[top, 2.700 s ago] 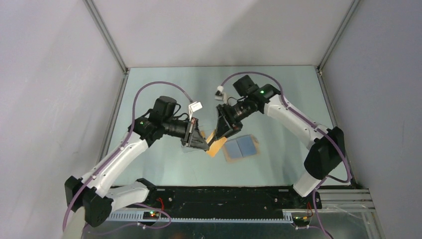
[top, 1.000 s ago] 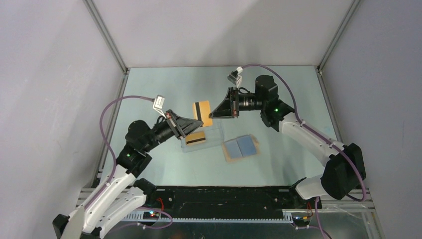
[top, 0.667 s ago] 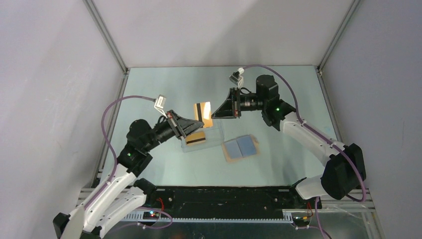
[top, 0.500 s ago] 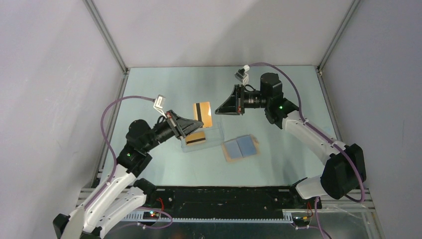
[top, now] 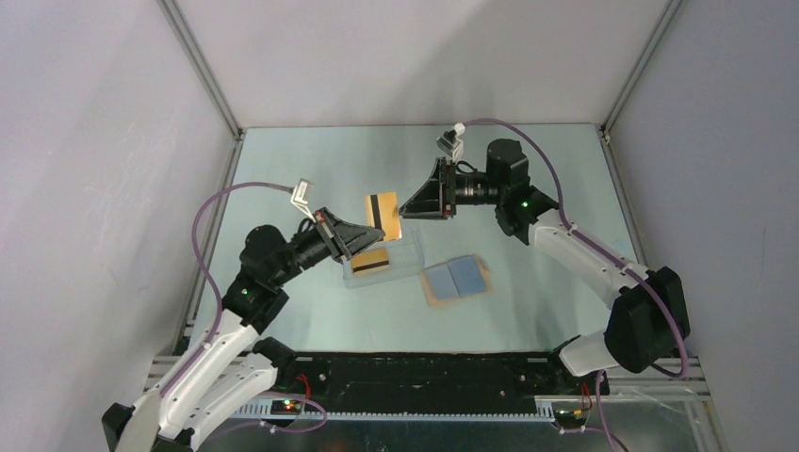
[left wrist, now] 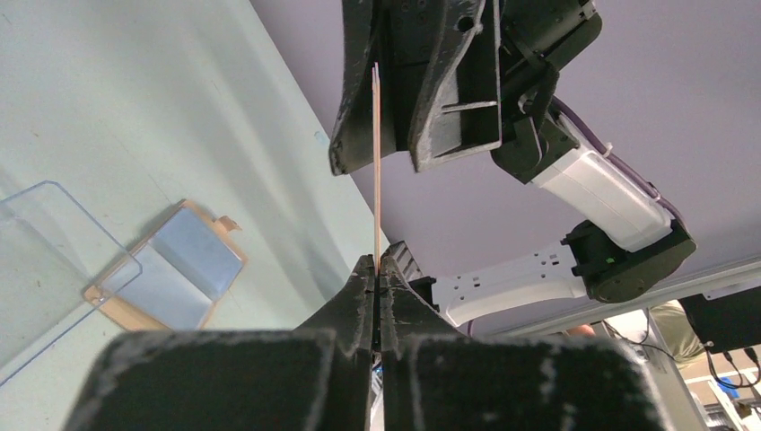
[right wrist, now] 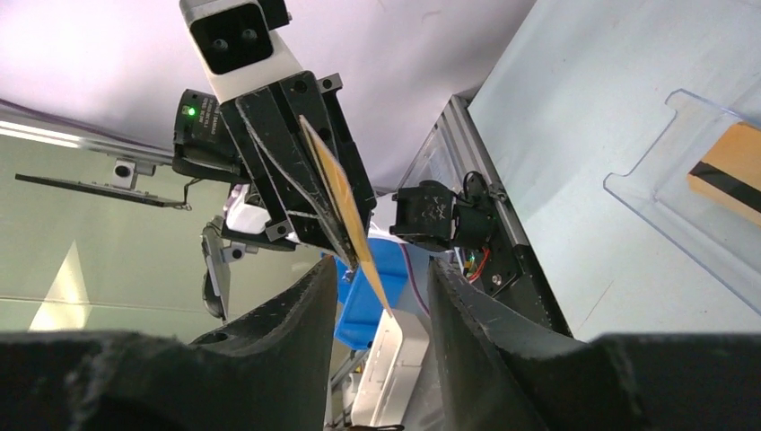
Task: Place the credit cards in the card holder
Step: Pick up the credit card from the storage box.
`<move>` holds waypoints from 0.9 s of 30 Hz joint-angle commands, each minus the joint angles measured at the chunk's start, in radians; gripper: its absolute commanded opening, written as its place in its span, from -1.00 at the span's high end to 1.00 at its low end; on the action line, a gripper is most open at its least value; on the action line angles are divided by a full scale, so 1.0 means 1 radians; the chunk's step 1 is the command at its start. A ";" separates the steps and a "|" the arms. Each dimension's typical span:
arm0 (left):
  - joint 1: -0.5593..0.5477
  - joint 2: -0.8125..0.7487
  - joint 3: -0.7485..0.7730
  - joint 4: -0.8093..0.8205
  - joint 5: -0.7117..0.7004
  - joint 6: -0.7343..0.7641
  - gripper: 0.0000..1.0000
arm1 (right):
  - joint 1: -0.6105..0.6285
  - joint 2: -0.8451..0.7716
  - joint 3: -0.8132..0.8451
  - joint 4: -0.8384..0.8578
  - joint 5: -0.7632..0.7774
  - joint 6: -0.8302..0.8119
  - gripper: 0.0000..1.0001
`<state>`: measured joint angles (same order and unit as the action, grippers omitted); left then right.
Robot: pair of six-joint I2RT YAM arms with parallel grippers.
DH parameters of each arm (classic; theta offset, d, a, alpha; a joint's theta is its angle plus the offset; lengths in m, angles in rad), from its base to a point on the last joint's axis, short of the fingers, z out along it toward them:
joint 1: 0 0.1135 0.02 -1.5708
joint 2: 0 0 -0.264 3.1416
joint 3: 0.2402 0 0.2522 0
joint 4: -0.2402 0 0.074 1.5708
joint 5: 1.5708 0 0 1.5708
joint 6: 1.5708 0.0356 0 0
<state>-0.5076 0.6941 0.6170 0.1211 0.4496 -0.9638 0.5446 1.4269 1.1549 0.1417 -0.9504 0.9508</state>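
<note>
Pinching a credit card (top: 383,215) level by its near edge, the L gripper (left wrist: 377,269) was fully closed. The R gripper (right wrist: 379,269) stood part open, fingers flanking the card's far edge w/o clamping. The card holder (top: 455,280) lay open below the R fingers, well apart.

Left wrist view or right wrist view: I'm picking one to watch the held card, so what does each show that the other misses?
Only the left wrist view shows the open tan card holder with blue pockets, and it shows the thin orange plastic card edge-on. Only the right wrist view shows a second orange card with a black stripe lying in the clear plastic box. Both show the fingers of the left gripper shut on the held card, whose free end sits between the open fingers of the right gripper.
</note>
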 commanded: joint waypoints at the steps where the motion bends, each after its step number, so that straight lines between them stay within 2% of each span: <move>1: 0.005 0.000 -0.001 0.041 0.022 -0.013 1.00 | 0.024 0.031 0.007 0.061 -0.003 0.024 0.12; 6: 0.005 0.003 -0.001 0.041 0.032 -0.014 1.00 | 0.038 0.060 0.007 0.127 -0.005 0.068 0.42; 9: 0.005 0.008 -0.002 0.041 0.035 -0.015 1.00 | 0.044 0.073 0.013 0.136 -0.016 0.073 0.80; 11: 0.006 0.010 -0.003 0.041 0.038 -0.016 1.00 | 0.044 0.071 0.014 0.134 -0.020 0.067 0.98; 14: 0.009 0.012 -0.007 0.041 0.033 -0.022 0.98 | 0.039 0.061 0.015 0.104 -0.012 0.044 1.00; 17: 0.015 0.020 -0.013 0.041 0.027 -0.029 0.76 | 0.029 0.054 0.014 0.046 -0.004 0.004 1.00; 20: 0.027 0.034 -0.027 0.041 0.017 -0.047 0.64 | 0.020 0.069 0.014 0.001 0.010 -0.028 1.00; 23: 0.033 0.051 -0.044 0.042 -0.016 -0.063 0.71 | 0.018 0.093 0.015 -0.050 0.029 -0.080 1.00; 26: 0.036 0.093 -0.055 0.041 -0.028 -0.054 0.97 | 0.023 0.147 0.014 -0.070 0.037 -0.117 1.00; 27: 0.036 0.112 -0.058 0.041 -0.032 -0.050 0.99 | 0.025 0.158 0.014 -0.073 0.037 -0.122 1.00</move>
<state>-0.4797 0.7635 0.5682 0.1253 0.4458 -1.0145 0.5667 1.5299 1.1549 0.1188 -0.9310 0.8986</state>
